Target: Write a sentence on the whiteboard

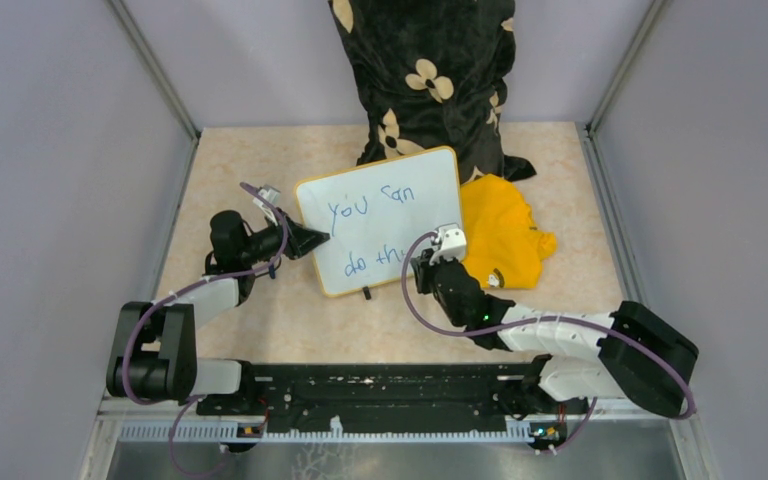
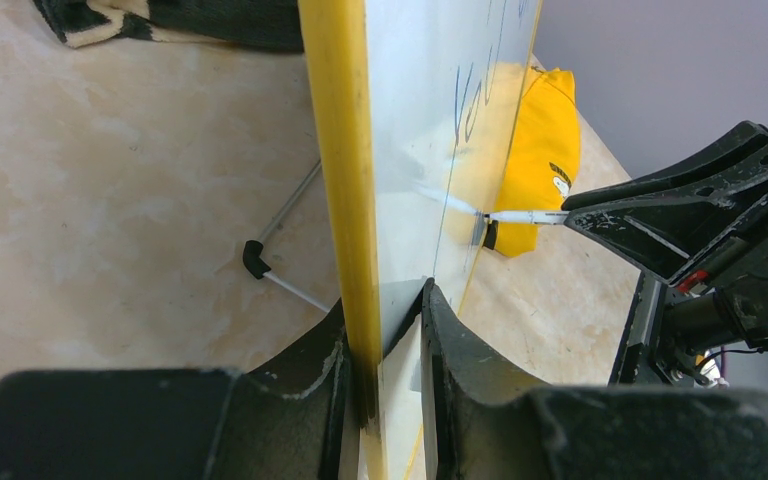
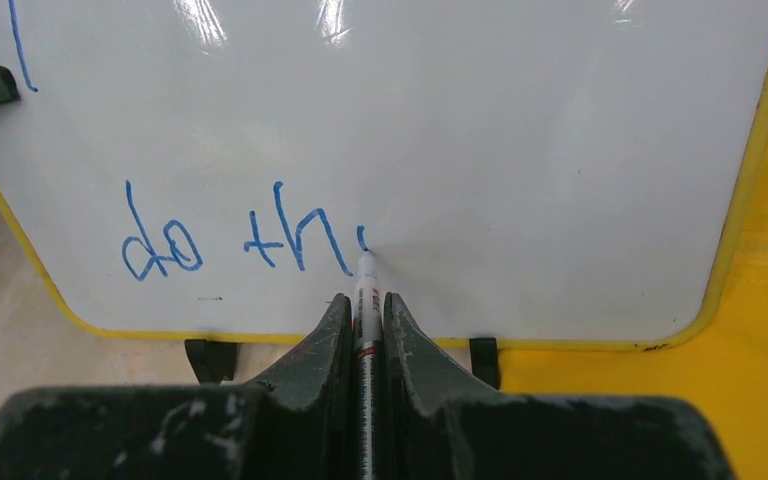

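Note:
The whiteboard (image 1: pixel 385 190) stands tilted on the tabletop, glossy white with a yellow frame (image 2: pixel 343 170). The sentence (image 1: pixel 370 208) reads "you can" in blue on the upper line, and "do th" (image 3: pixel 235 240) with a short started stroke on the lower line. My left gripper (image 1: pixel 312 240) is shut on the board's left edge, one finger on each face (image 2: pixel 385 305). My right gripper (image 3: pixel 365 302) is shut on a white marker (image 3: pixel 366 275). The marker's tip touches the board just right of "th". From the left wrist, the marker (image 2: pixel 525 216) meets the board face.
A yellow cloth (image 1: pixel 508 235) lies right of the board. A black flowered fabric (image 1: pixel 425 70) hangs behind it. Two black clips (image 3: pixel 210 358) sit under the bottom frame. A wire stand leg (image 2: pixel 282 262) props the board from behind. Grey walls enclose the table.

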